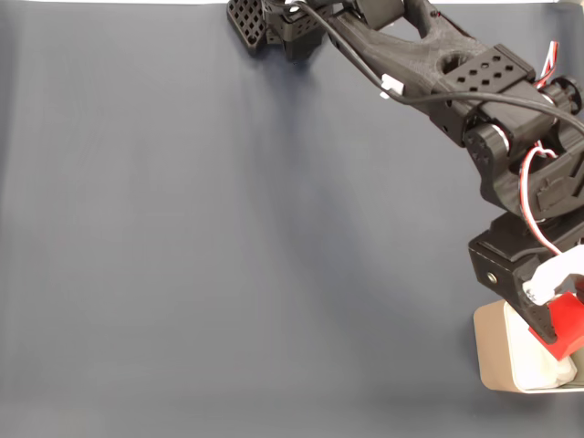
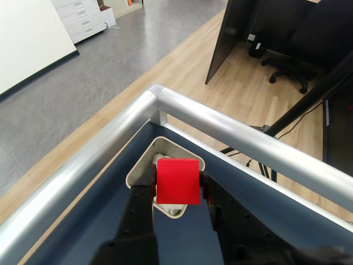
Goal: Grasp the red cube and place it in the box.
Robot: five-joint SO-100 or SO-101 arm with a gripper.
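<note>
Pincer (image 2: 177, 190): clamped on the red cube (image 2: 177, 181), one dark finger against each side face, as the wrist view shows at lower centre of the frame. In the fixed view the pincer (image 1: 558, 330) sits at the lower right edge of the frame with the red cube (image 1: 568, 327) held partly out of shot.

Location of the cube: held aloft directly over the box (image 2: 139, 168), not resting in it. In the wrist view the cube hides much of the box opening; the white paper lining shows just beneath it. In the fixed view the box (image 1: 493, 351) lies at the lower right corner of the dark blue worktop (image 1: 228, 237), cut by the frame edge.

Orientation: the cube has no long axis, its faces being equal. In the wrist view one flat face is turned squarely to the camera, edges upright and level. The box's long axis cannot be judged, since its full outline is hidden in both views.

Risks, as judged:
- The box stands tight in the worktop corner beside the metal rail (image 2: 231, 130). A release off centre could land the cube on the thin rim, and it might bounce out over the rail.
- A low descent could catch a finger on the wall and shift the box.
- The wrinkled paper may let the cube settle tilted.
</note>
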